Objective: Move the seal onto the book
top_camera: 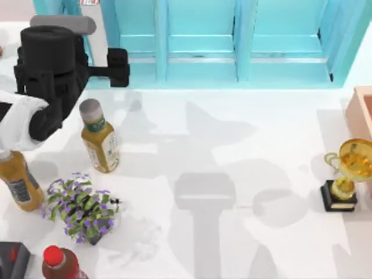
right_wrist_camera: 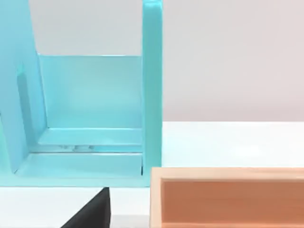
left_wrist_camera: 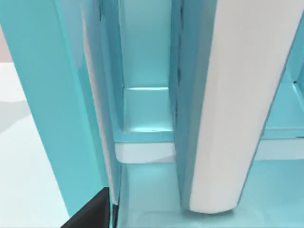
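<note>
White tabletop runs back to a teal rack (top_camera: pixel 232 46). Against the rack's left end hangs the left gripper (top_camera: pixel 116 67), beside a white slab (top_camera: pixel 97 40) with teal sides, possibly the book. I cannot tell whether the gripper grasps anything, nor where the seal lies. Being wood, the seal should be light and stiff, best pinched across flat sides. An amber bottle (top_camera: pixel 100 139) and a flowering plant (top_camera: pixel 81 206) crowd the table before that end. The trophy (top_camera: pixel 349 174), orange box (top_camera: pixel 363 110) and right gripper (right_wrist_camera: pixel 90 213), grip unreadable, are by the other end.
</note>
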`<state>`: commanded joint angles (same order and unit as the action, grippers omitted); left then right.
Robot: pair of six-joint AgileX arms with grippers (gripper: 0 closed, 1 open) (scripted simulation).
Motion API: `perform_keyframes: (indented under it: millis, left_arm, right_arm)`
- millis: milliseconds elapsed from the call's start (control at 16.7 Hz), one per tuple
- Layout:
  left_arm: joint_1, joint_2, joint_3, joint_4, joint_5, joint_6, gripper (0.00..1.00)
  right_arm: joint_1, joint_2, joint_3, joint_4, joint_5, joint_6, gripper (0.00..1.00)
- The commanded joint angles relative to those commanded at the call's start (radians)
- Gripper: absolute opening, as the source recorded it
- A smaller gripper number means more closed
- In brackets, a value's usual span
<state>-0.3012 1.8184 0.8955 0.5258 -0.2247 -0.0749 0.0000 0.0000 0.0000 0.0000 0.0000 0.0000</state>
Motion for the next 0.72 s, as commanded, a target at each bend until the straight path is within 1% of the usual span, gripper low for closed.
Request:
perform_keyframes:
  millis: [120, 480, 720]
  left_arm:
    - [-0.008, 0.036, 0.016, 0.012, -0.005, -0.007, 1.00]
    - [-0.004, 0.037, 0.015, 0.010, -0.004, -0.006, 1.00]
    - [-0.003, 0.107, 0.118, -0.019, 0.000, -0.005, 1.00]
  right_arm:
    - [0.000, 0.000, 0.000, 0.000, 0.000, 0.000, 1.00]
    - [0.000, 0.000, 0.000, 0.000, 0.000, 0.000, 1.00]
    - [0.000, 0.000, 0.000, 0.000, 0.000, 0.000, 1.00]
